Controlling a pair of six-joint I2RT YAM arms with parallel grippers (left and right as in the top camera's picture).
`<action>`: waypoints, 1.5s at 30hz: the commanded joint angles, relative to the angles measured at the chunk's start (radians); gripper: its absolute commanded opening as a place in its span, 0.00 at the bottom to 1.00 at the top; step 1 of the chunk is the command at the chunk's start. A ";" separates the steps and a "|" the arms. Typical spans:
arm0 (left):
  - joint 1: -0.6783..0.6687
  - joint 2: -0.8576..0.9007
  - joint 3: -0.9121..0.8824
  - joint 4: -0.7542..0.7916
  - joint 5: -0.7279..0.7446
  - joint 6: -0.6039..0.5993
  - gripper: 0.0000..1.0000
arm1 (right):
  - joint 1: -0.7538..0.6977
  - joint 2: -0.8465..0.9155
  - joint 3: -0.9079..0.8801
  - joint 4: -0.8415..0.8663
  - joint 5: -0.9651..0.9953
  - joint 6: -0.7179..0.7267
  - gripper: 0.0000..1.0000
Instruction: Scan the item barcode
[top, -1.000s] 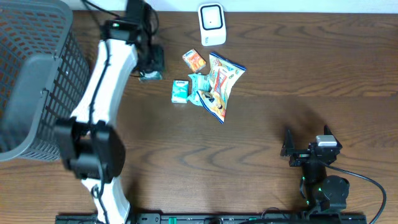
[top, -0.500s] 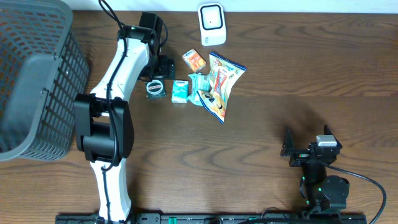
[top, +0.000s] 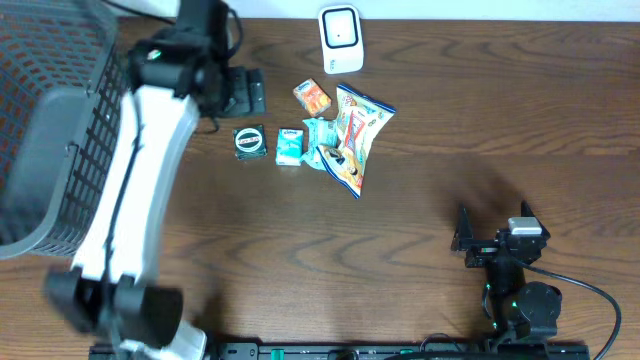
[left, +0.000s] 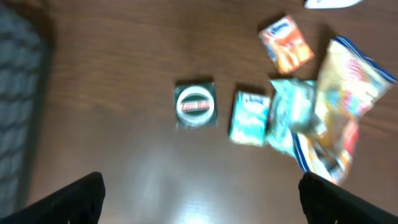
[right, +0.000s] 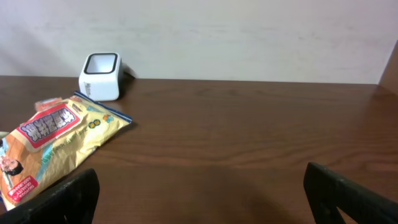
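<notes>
Flat, square, dark packet with a round white label lies on the wood-grain table, below-left of the boxy white scanner; a teal sachet and crinkled glossy snack bag lie nearer the scanner. The left gripper gapes, its 2 fingers empty, the packet ahead between them, untouched; the right gripper likewise gapes, empty

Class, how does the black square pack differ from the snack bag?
The black pack is small and square; the snack bag is far bigger and long. The pack is dark with a round label; the bag is yellow. The pack lies alone; the bag touches a teal packet. Both lie on the table.
</notes>
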 joint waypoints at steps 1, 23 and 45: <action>0.014 -0.098 0.002 -0.089 -0.015 -0.050 0.98 | -0.007 -0.004 -0.002 -0.004 0.002 -0.014 0.99; 0.073 -0.164 -0.147 -0.397 -0.014 -0.162 0.98 | -0.007 -0.004 -0.002 -0.004 0.002 -0.014 0.99; 0.073 -0.164 -0.147 -0.394 -0.015 -0.162 0.98 | -0.007 -0.004 -0.002 -0.004 0.002 -0.011 0.99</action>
